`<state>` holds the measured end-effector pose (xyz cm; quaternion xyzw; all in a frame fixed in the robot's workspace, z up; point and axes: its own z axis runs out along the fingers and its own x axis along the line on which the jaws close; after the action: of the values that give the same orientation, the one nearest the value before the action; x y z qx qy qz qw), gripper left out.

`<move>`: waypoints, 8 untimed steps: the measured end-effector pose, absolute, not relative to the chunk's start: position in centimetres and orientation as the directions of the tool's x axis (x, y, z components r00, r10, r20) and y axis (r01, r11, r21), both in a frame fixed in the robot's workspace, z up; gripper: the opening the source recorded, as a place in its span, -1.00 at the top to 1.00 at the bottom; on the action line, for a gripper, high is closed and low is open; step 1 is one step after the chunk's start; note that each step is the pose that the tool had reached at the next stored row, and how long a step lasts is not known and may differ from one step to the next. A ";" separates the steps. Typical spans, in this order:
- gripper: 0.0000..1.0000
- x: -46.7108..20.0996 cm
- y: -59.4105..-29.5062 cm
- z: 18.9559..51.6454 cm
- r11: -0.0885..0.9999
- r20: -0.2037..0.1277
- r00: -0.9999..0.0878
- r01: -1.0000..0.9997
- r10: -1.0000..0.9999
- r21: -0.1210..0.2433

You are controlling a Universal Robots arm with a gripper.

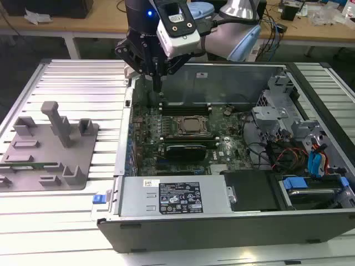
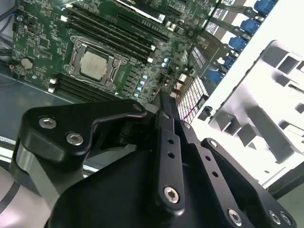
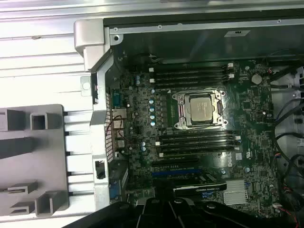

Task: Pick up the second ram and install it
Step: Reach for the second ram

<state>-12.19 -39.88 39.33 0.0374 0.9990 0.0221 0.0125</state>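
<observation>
Gripper hangs over the open computer case, at the case's 11 o'clock corner in the exterior view. Its fingers are drawn together with nothing seen between them. The second ram looks like the thin green stick lying flat on the grey fixture, at 9 o'clock from the case, well apart from the gripper. The case side wall stands between the fixture and the motherboard. CPU socket sits mid-board, with black slots at its 12 o'clock and 6 o'clock. Black expansion card is just beyond the 6 o'clock slots. Power supply is at the case's 6 o'clock and a cable tangle at 3 o'clock.
</observation>
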 end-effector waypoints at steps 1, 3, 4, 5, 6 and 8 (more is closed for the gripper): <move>0.84 -12.2 -39.9 39.3 0.996 -0.023 -0.997 0.074 0.075 0.045; 0.84 -12.2 -39.9 39.3 0.996 -0.023 -0.997 0.074 0.075 0.045; 0.84 -12.2 -39.9 39.3 0.996 -0.023 -0.997 0.074 0.075 0.045; 0.84 -12.2 -39.9 39.3 0.996 -0.023 -0.997 0.074 0.075 0.045; 0.84 -12.2 -39.9 39.3 0.996 -0.023 -0.997 0.074 0.075 0.045; 0.84 -12.2 -39.9 39.3 0.996 -0.023 -0.997 0.074 0.075 0.045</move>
<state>-12.19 -39.89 39.33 0.0374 0.9990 0.0221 0.0125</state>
